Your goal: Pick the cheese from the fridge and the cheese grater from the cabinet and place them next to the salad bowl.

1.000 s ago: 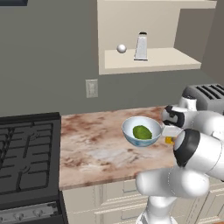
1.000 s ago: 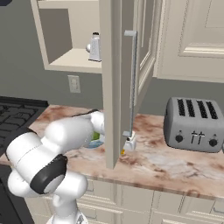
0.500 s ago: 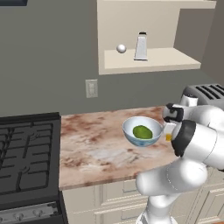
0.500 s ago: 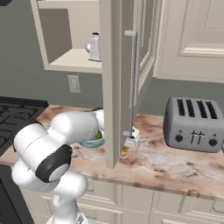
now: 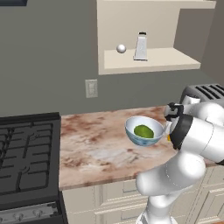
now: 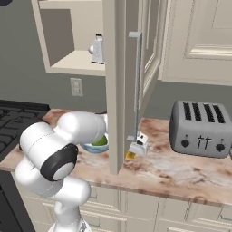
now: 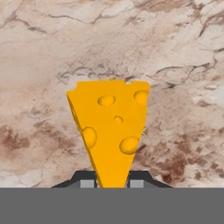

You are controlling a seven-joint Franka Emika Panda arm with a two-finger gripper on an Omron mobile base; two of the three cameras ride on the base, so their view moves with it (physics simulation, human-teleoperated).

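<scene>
The fingers (image 7: pixel 112 183) pinch the cheese (image 7: pixel 111 131) by its narrow tip, low over the counter (image 7: pixel 43 52) right of the salad bowl (image 5: pixel 144 131). Light, firm wedge; gripping its flat faces seems safest.

Grey toaster (image 6: pixel 201 128) on marbled counter (image 5: pixel 96 144), black stove (image 5: pixel 27 162) alongside, white ball (image 5: pixel 121 48) on shelf.

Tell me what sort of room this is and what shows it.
A home kitchen, by the look of it: a stove beside a marble-patterned counter, a toaster on it, and a wall cabinet above holding a grater.
</scene>
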